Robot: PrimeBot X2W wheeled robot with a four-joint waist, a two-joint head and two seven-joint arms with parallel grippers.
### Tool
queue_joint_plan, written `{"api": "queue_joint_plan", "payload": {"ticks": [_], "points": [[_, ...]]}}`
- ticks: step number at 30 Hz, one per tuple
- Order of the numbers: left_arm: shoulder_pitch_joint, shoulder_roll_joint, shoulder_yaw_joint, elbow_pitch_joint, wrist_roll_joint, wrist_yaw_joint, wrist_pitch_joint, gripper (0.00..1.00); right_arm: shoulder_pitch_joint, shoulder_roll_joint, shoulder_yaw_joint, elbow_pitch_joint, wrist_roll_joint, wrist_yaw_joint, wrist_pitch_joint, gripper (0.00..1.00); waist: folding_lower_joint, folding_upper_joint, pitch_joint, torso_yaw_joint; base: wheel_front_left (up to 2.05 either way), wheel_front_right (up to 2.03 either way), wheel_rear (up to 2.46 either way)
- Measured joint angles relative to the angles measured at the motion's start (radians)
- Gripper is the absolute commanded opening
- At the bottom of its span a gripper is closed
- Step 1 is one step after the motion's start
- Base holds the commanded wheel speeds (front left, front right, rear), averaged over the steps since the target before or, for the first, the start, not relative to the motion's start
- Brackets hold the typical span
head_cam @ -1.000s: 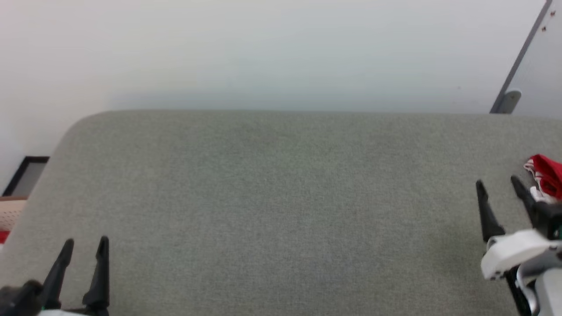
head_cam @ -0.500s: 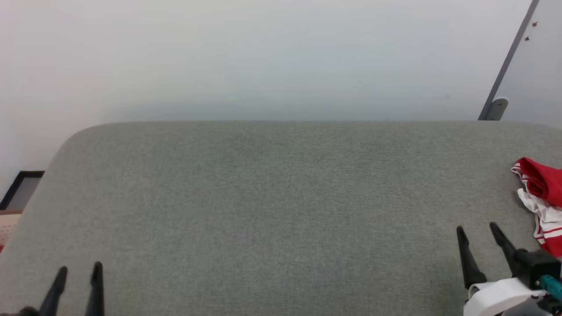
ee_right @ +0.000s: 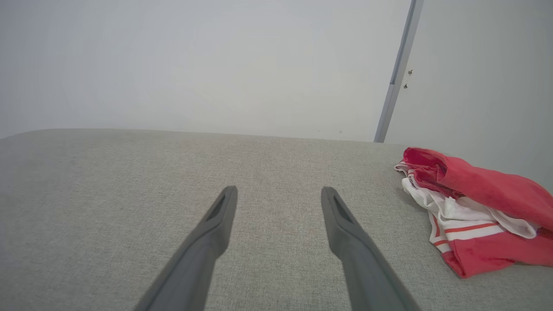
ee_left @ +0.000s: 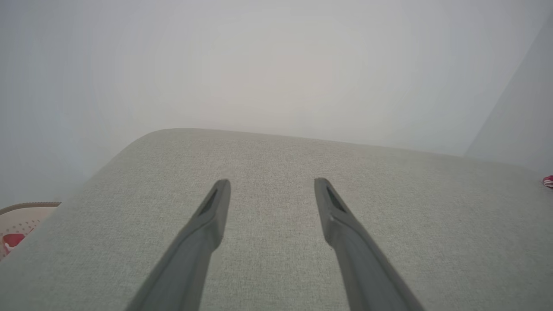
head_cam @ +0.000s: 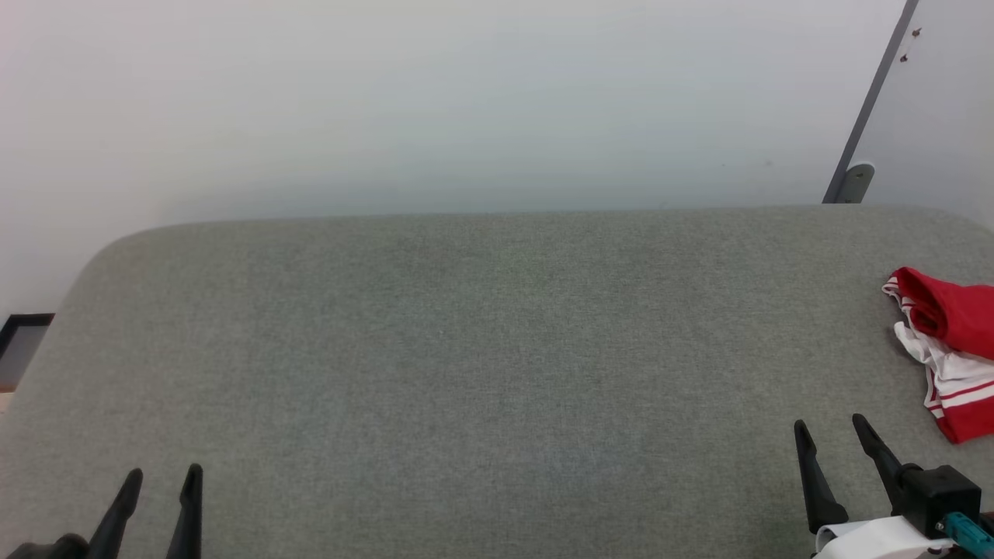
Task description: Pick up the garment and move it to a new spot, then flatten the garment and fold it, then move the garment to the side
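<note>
Both jaws apart, empty. Shirt (head_cam: 949, 317) folded, set toward table's (head_cam: 466, 349) right edge; a grab may nudge it off.

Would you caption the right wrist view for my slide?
Open right gripper above grey surface, folded garment untouched beside it.

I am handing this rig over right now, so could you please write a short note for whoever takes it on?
Left gripper: open, empty, over the grey fabric surface, near its left front.
Right gripper: open, empty, beside the shirt, not touching it.
Red jersey shirt: loosely folded at the surface's right edge.
Done: the shirt is folded and set aside.
Left: nothing that shows.
</note>
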Motion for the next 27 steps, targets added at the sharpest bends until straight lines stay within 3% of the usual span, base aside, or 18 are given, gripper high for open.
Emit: {"api": "queue_joint_plan", "payload": {"ticks": [12,19,20,27], "points": [[-0.008,0.005,-0.004,0.004,-0.015,0.000,0.000,1.00,0.007,0.005,0.004,-0.018,-0.006,0.000,0.000,1.00,0.0000,0.0000,0.006,-0.001,0.00,0.00,0.00],[-0.013,-0.016,0.043,-0.001,0.030,0.000,0.000,1.00,0.008,0.007,0.005,-0.016,-0.015,0.000,0.000,1.00,0.0000,0.0000,0.006,0.000,0.00,0.00,0.00],[-0.012,-0.021,0.042,0.002,0.038,0.000,0.000,0.00,0.008,0.009,0.005,-0.012,-0.016,0.000,0.000,0.00,0.0000,0.0000,0.006,0.001,0.00,0.00,0.00],[0.015,-0.087,0.018,0.056,0.022,0.000,0.009,0.00,0.045,0.023,0.004,0.045,0.001,0.000,0.018,0.00,0.0000,0.0000,0.007,0.002,0.00,0.00,0.00]]}}
